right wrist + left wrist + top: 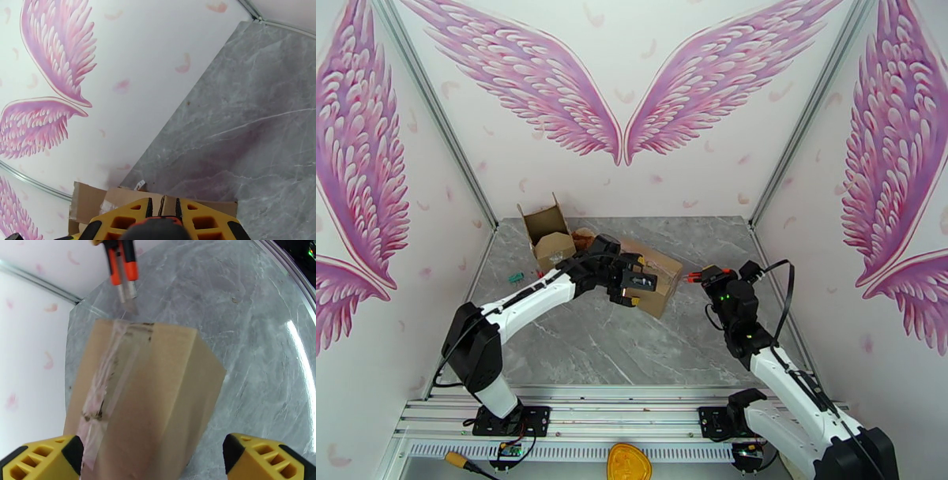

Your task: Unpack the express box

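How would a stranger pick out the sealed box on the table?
On the grey marble table, look mid-table at the left gripper. The sealed box sits there, clear tape along its top, an orange knife aimed at it; the open box behind has raised flaps.

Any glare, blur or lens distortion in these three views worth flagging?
Left wrist: bright glare streak on the grey marble table; the taped brown cardboard box goes soft toward the lens, and the orange utility knife is slightly blurred. Right wrist: the dark knife handle end between the yellow fingers is out of focus; the metal wall rail bows from lens distortion. Top external: even, soft light, faint shadows.
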Controlling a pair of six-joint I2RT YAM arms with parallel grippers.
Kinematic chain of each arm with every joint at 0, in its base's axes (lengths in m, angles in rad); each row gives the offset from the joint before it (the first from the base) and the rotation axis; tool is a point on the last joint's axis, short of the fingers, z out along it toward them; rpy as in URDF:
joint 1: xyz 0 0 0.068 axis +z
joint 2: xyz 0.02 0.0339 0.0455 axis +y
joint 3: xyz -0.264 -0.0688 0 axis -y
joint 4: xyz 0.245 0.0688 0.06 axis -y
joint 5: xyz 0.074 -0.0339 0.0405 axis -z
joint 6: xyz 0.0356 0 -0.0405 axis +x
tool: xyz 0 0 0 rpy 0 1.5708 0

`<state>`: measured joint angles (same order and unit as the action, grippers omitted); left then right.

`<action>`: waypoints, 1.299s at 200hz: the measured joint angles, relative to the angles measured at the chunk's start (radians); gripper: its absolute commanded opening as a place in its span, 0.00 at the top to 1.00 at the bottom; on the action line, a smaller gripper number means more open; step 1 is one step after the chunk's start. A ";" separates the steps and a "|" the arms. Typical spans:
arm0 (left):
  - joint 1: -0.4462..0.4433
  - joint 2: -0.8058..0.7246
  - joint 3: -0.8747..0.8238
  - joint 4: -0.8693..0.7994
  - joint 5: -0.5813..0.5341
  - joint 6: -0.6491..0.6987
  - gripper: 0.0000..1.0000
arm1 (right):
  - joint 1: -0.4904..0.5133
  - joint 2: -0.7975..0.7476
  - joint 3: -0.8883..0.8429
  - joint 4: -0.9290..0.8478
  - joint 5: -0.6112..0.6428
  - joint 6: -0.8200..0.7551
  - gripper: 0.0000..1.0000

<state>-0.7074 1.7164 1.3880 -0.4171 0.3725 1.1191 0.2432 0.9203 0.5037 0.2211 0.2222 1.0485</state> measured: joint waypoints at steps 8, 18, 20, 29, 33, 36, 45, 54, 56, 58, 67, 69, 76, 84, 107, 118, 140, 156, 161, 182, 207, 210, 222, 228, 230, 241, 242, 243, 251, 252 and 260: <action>-0.002 0.009 0.003 0.001 0.000 0.008 0.01 | 0.000 0.002 0.000 0.015 0.007 0.003 1.00; -0.002 0.016 0.008 0.000 0.000 0.014 0.01 | 0.000 0.006 0.000 0.031 0.013 0.004 1.00; -0.002 0.018 0.010 0.000 -0.001 0.015 0.01 | 0.000 0.006 0.000 0.034 0.015 0.004 1.00; -0.003 0.023 0.014 0.003 -0.001 0.019 0.01 | 0.000 0.013 0.000 0.046 0.020 0.006 1.00; -0.003 0.025 0.017 0.003 -0.002 0.019 0.01 | 0.000 0.015 0.000 0.049 0.022 0.006 1.00; -0.003 0.026 0.018 0.004 -0.002 0.021 0.01 | 0.000 0.019 0.000 0.053 0.023 0.006 1.00; -0.003 0.029 0.022 0.004 -0.003 0.023 0.01 | 0.000 0.029 0.000 0.062 0.027 0.007 1.00; -0.003 0.030 0.024 0.004 -0.003 0.024 0.01 | 0.000 0.041 0.000 0.070 0.030 0.007 1.00; -0.003 0.030 0.024 0.004 -0.003 0.024 0.01 | 0.000 0.044 0.000 0.072 0.031 0.007 1.00; -0.003 0.031 0.025 0.004 -0.003 0.024 0.01 | 0.000 0.047 0.000 0.074 0.031 0.007 1.00; -0.005 0.032 0.027 0.005 -0.003 0.025 0.01 | 0.000 0.061 0.000 0.082 0.033 0.007 1.00; -0.004 0.032 0.027 0.005 -0.003 0.026 0.01 | 0.000 0.064 0.000 0.083 0.033 0.007 1.00; -0.005 0.034 0.029 0.005 -0.003 0.025 0.01 | 0.000 0.074 0.000 0.089 0.033 0.007 1.00; -0.006 0.037 0.032 0.006 -0.004 0.026 0.01 | 0.000 0.086 0.000 0.096 0.033 0.008 1.00; -0.006 0.048 0.034 0.010 -0.007 0.026 0.01 | 0.000 0.101 0.000 0.113 0.033 0.011 1.00; -0.006 0.053 0.034 0.010 -0.011 0.026 0.01 | 0.000 0.102 0.000 0.119 0.033 0.011 1.00; -0.006 0.061 0.034 0.011 -0.018 0.026 0.01 | 0.000 0.102 0.000 0.128 0.033 0.011 1.00; -0.006 0.061 0.034 0.010 -0.021 0.025 0.01 | 0.000 0.101 0.000 0.128 0.033 0.015 1.00; -0.006 0.061 0.034 0.011 -0.022 0.026 0.01 | 0.000 0.101 0.000 0.128 0.033 0.016 1.00; -0.006 0.062 0.034 0.011 -0.022 0.025 0.01 | 0.000 0.101 0.000 0.128 0.033 0.025 1.00; -0.006 0.062 0.034 0.011 -0.022 0.026 0.01 | 0.000 0.101 0.000 0.128 0.033 0.029 1.00; -0.006 0.062 0.034 0.011 -0.022 0.025 0.01 | 0.000 0.101 0.000 0.128 0.033 0.029 1.00; -0.006 0.063 0.034 0.011 -0.023 0.025 0.01 | 0.000 0.101 0.000 0.128 0.033 0.030 1.00; -0.006 0.063 0.034 0.011 -0.023 0.025 0.01 | 0.000 0.101 0.000 0.128 0.033 0.031 1.00; -0.006 0.063 0.034 0.011 -0.023 0.025 0.01 | 0.000 0.101 0.000 0.128 0.033 0.031 1.00; -0.006 0.063 0.034 0.011 -0.024 0.026 0.01 | 0.000 0.101 0.000 0.128 0.033 0.033 1.00; -0.006 0.063 0.034 0.011 -0.024 0.025 0.01 | 0.000 0.101 0.000 0.128 0.033 0.033 1.00; -0.006 0.063 0.034 0.011 -0.024 0.025 0.01 | 0.000 0.101 0.000 0.128 0.033 0.033 1.00; -0.006 0.063 0.034 0.011 -0.025 0.025 0.01 | 0.000 0.101 0.000 0.128 0.033 0.033 1.00; -0.006 0.063 0.034 0.011 -0.025 0.025 0.01 | 0.000 0.101 0.000 0.128 0.033 0.033 1.00; -0.006 0.064 0.034 0.011 -0.026 0.025 0.01 | 0.000 0.101 0.000 0.128 0.033 0.034 1.00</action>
<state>-0.7136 1.7805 1.4216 -0.4061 0.3466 1.1439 0.2432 1.0214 0.5041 0.3489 0.2550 1.0821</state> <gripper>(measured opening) 0.988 0.203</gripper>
